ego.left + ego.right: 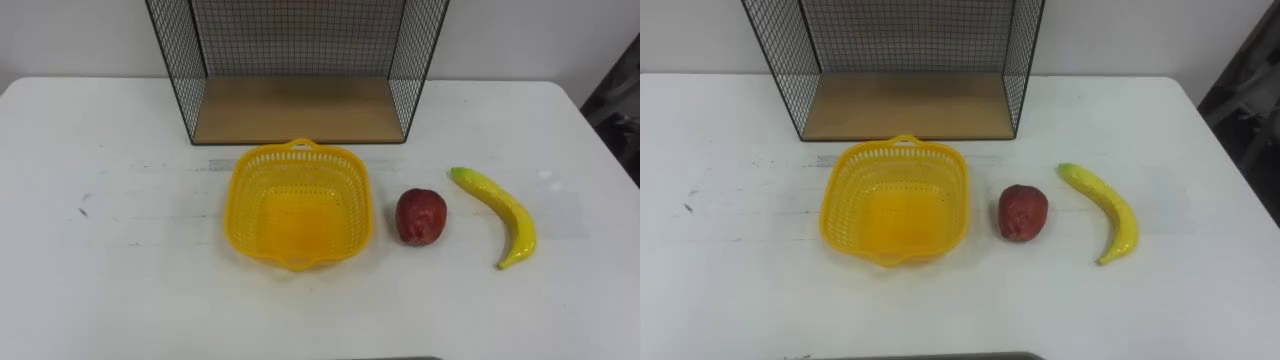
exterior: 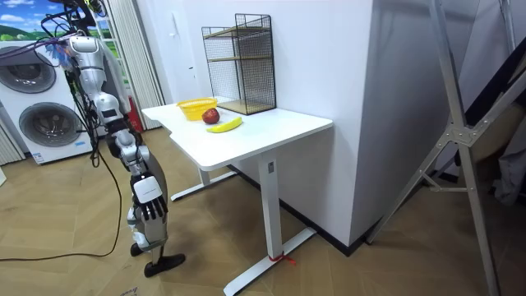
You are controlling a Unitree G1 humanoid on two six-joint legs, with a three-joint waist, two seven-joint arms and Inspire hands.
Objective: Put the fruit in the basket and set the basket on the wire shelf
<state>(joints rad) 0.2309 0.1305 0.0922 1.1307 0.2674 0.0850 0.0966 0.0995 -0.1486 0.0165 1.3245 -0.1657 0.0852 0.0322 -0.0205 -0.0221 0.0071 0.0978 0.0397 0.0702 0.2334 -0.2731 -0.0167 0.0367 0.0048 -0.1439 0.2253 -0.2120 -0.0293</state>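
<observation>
Count on the white table (image 1: pixel 120 260): one yellow basket (image 1: pixel 245 200), one red apple (image 1: pixel 421 216), one banana (image 1: pixel 508 211), one wire shelf (image 1: pixel 300 110) with a wooden base. The basket sat empty just in front of the shelf, not on it. The apple was just right of the basket, apart from it, with the banana further right, also apart. Both fruit were still outside the basket. In the room view the robot stood at the table's long side, its right hand (image 2: pixel 150 205) hanging at its side with fingers loose, holding nothing.
</observation>
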